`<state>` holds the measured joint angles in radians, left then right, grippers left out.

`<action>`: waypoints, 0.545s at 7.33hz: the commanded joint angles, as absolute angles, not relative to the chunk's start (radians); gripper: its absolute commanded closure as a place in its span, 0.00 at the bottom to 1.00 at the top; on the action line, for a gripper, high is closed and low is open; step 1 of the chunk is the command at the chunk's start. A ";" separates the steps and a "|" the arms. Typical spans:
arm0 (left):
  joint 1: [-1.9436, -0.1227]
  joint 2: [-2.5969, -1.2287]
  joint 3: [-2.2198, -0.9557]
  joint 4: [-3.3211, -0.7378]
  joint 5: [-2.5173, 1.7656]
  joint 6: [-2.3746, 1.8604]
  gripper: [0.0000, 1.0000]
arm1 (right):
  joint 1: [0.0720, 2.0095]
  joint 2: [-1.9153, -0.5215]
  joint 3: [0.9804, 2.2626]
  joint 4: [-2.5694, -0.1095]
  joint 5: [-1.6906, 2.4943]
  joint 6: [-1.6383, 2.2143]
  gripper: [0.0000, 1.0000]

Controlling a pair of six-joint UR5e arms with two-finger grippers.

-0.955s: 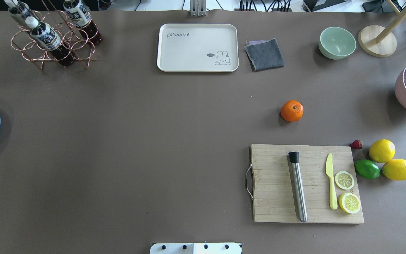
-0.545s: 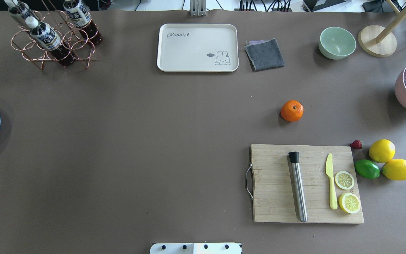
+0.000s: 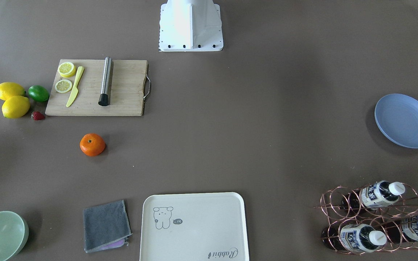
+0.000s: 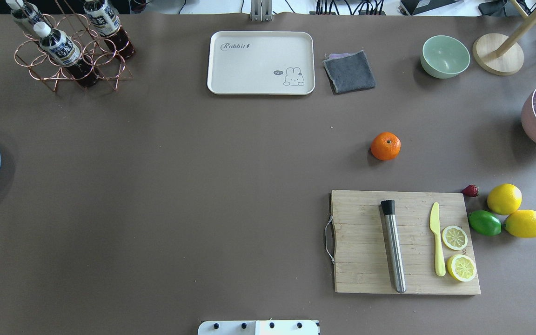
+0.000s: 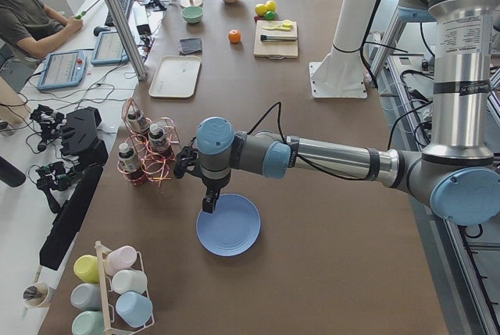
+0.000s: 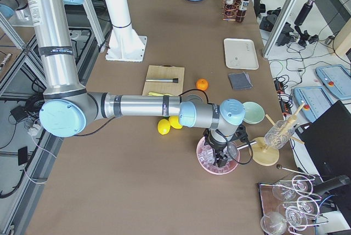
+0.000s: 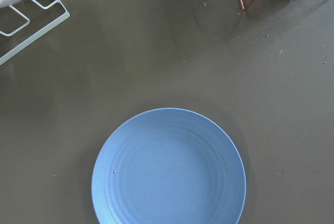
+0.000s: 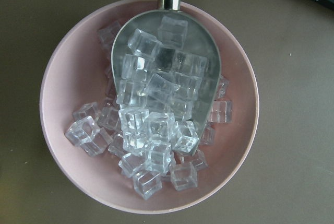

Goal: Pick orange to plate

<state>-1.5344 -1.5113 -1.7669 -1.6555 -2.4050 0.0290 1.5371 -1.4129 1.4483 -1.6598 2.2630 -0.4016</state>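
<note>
Nothing is in hand yet. The orange [image 4: 385,146] sits alone on the brown counter [image 4: 203,186], just beyond the cutting board [image 4: 405,242] on the robot's right. The plate [image 3: 405,120] lies bare at the far left end, well apart from it. The left tool [image 5: 209,202] hangs over the plate's edge, and the right tool [image 6: 222,161] hovers above the pink bowl [image 8: 68,78] of ice cubes at the right end. Whether either is released or clenched, I cannot tell from these side views. I judge this the very opening, with the reach for the fruit not yet begun. The next move calls for the right arm, the closer one, to swing across to the orange and come down over it with fingers wide enough for a round fruit, keeping away from the lemons [image 4: 504,198] and lime [image 4: 484,223] nearby. The counter's cover looks matte and flat, so a nudged orange could roll. Around it stand aluminium frames and cables, and an operator [image 5: 27,15] sits at a side desk.
</note>
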 commanded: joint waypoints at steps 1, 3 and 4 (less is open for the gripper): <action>-1.534 -1.512 -1.764 -1.657 -2.405 0.028 0.02 | 1.537 -1.411 1.450 -1.660 2.264 -0.400 0.00; -1.534 -1.514 -1.758 -1.657 -2.405 0.028 0.02 | 1.537 -1.411 1.457 -1.660 2.266 -0.400 0.00; -1.542 -1.509 -1.762 -1.654 -2.404 0.028 0.02 | 1.537 -1.413 1.459 -1.660 2.279 -0.400 0.00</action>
<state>-1.5356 -1.5122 -1.7617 -1.6564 -2.4050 0.0277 1.5370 -1.4116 1.4549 -1.6597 2.2679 -0.4004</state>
